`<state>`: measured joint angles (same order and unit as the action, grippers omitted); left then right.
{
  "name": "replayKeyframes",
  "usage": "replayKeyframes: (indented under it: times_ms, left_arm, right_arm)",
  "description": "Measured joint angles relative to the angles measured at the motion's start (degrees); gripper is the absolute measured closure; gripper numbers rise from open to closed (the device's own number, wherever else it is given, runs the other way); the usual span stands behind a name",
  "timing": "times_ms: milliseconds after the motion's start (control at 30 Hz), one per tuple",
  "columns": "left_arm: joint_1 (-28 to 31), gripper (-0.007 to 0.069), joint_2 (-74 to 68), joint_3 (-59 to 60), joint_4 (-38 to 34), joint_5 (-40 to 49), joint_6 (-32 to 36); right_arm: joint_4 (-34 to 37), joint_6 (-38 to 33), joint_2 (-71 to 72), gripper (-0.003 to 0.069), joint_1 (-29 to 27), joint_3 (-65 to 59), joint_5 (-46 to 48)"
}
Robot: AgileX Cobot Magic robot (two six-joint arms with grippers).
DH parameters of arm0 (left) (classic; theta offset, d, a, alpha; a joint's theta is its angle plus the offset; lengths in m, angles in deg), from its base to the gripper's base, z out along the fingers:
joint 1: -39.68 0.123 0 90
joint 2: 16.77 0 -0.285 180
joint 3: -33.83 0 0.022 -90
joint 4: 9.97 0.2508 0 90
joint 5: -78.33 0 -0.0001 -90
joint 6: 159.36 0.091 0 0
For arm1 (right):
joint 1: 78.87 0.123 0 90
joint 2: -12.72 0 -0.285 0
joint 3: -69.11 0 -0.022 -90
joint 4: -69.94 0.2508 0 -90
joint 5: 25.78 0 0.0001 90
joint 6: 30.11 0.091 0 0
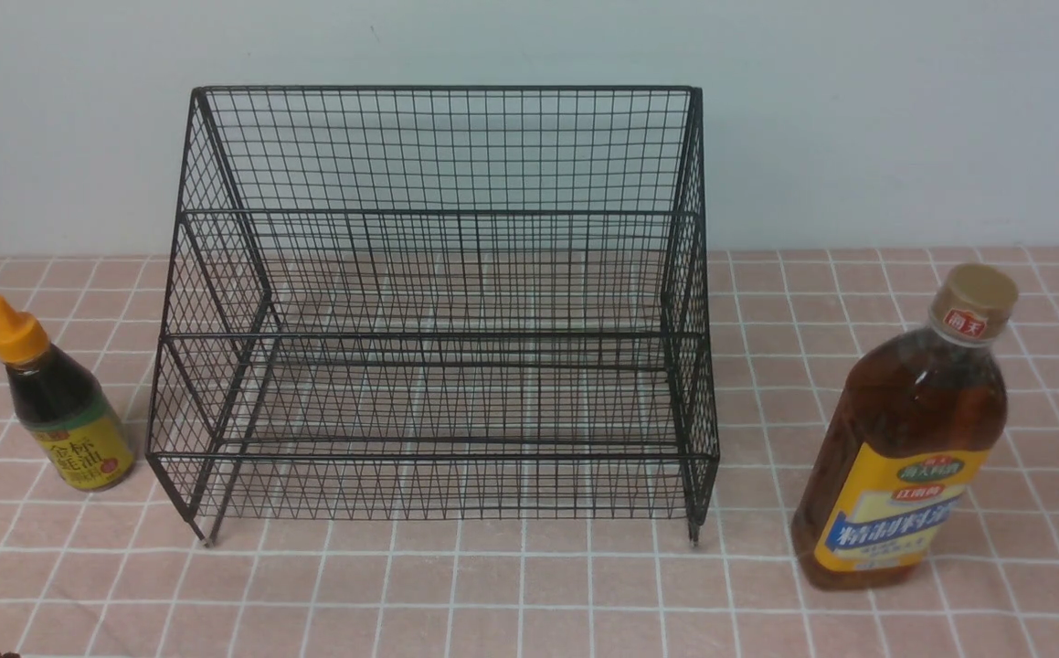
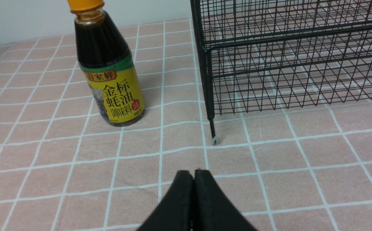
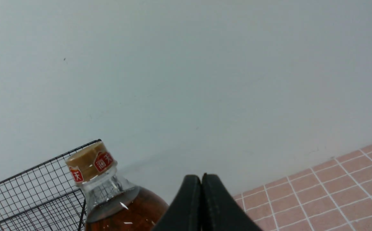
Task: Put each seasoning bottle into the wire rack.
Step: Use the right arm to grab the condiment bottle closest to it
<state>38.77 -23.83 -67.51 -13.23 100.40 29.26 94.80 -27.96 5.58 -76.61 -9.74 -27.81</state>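
Both the left gripper (image 2: 194, 175) and right gripper (image 3: 202, 179) are pinched shut, empty, so reaching in unopened could topple the tall amber bottle (image 1: 911, 416) or small dark bottle (image 1: 61, 397).

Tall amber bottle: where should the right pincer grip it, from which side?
Probably the narrow shoulder under the tan cap, level from the robot's side: the tall amber bottle stands upright, clear of the wire rack, its body wide. Open the shut right pincer first.
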Motion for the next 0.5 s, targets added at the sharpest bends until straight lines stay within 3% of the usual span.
replayKeyframes:
  times_ms: [300,500]
  left_arm:
    - [0.0,0.0641,0.0,0.0,0.0,0.0,0.0]
    - [0.0,0.0641,0.0,0.0,0.0,0.0,0.0]
  right_arm:
    - [2.7,4.1,0.0,0.0676,0.0,2.3,-4.4]
    - [-6.5,4.5,-8.6,0.0676,0.0,17.5,2.6]
